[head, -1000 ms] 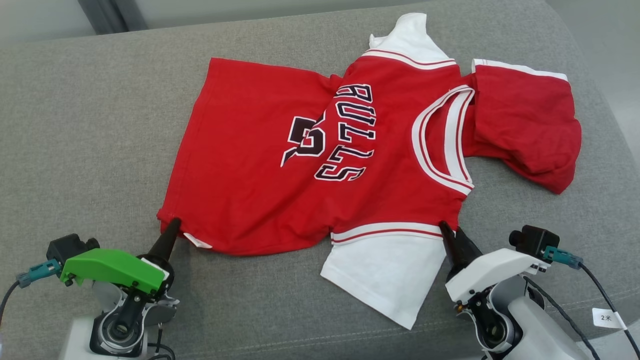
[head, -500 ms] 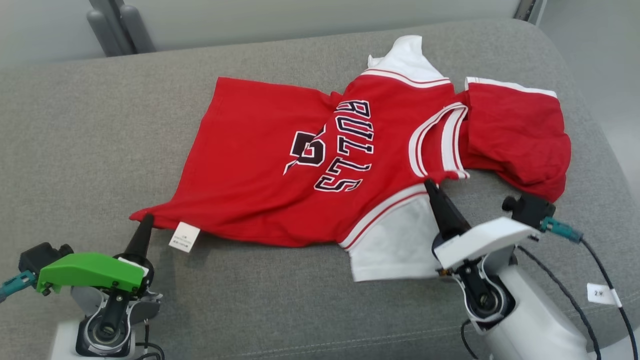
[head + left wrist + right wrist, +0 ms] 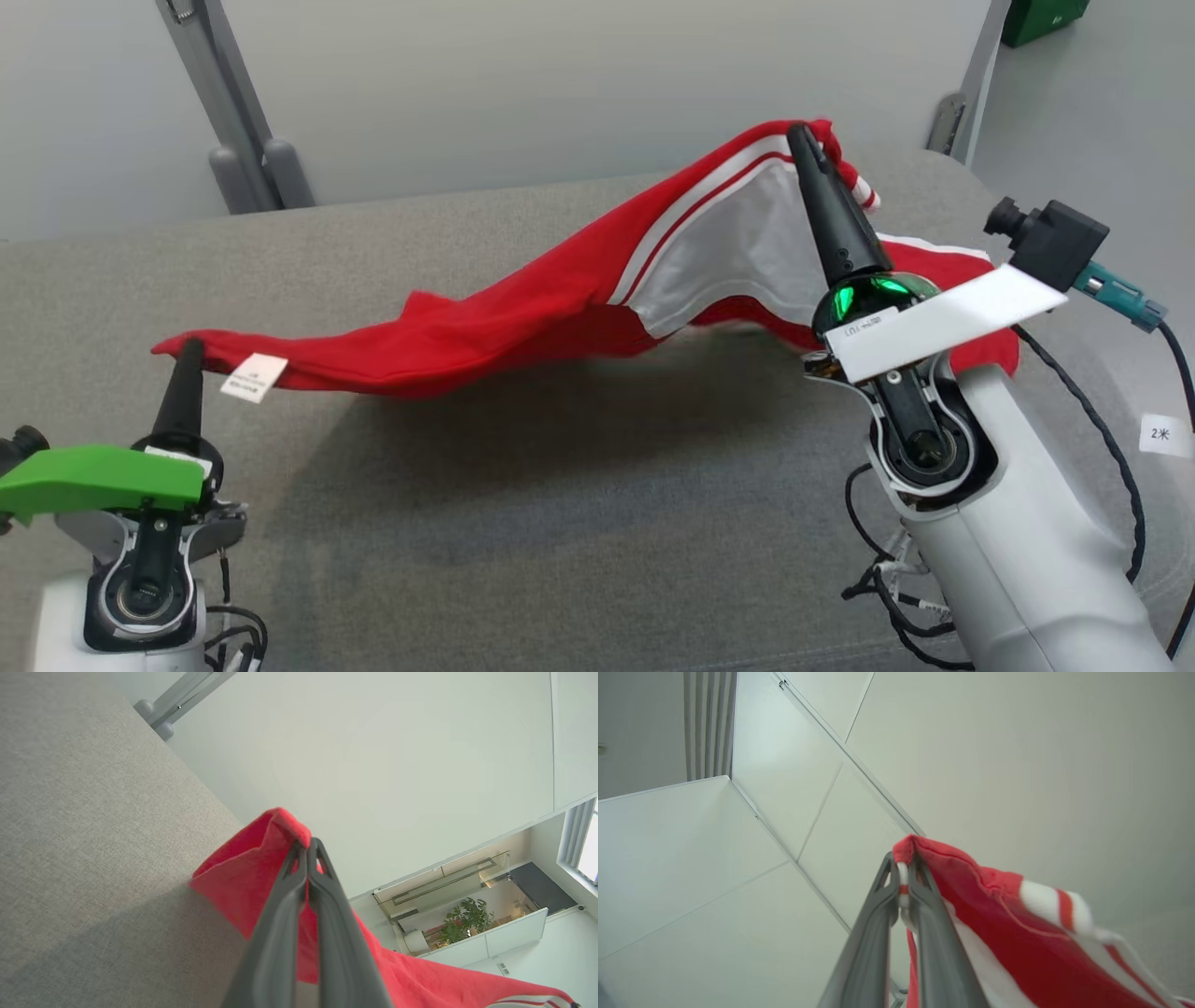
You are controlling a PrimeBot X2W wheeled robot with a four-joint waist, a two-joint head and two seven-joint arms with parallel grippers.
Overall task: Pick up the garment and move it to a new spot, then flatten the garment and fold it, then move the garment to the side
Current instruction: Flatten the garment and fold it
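Note:
The garment (image 3: pixel 523 317) is a red jersey with white sleeves and striped trim, stretched between both arms and lifted off the grey cushion (image 3: pixel 523 504). My left gripper (image 3: pixel 189 349) is shut on its hem corner at the left, beside a white label (image 3: pixel 254 377). My right gripper (image 3: pixel 801 133) is raised high and shut on the shoulder edge. In the left wrist view the fingers (image 3: pixel 289 896) pinch red cloth (image 3: pixel 243 877). In the right wrist view the fingers (image 3: pixel 924 900) clamp the striped edge (image 3: pixel 902 877). Red cloth with a white edge lies behind my right arm.
The grey cushion's back edge (image 3: pixel 373 201) meets a pale wall with a grey metal post (image 3: pixel 233 121) at the back left. A black cable (image 3: pixel 1111 439) and a white tag (image 3: pixel 1162 434) hang by my right arm. A green box (image 3: pixel 1041 19) stands at the top right.
Both grippers have risen with the garment, the right much higher, so the jersey has left the cushion and hangs between them. The head view has tilted up toward the wall.

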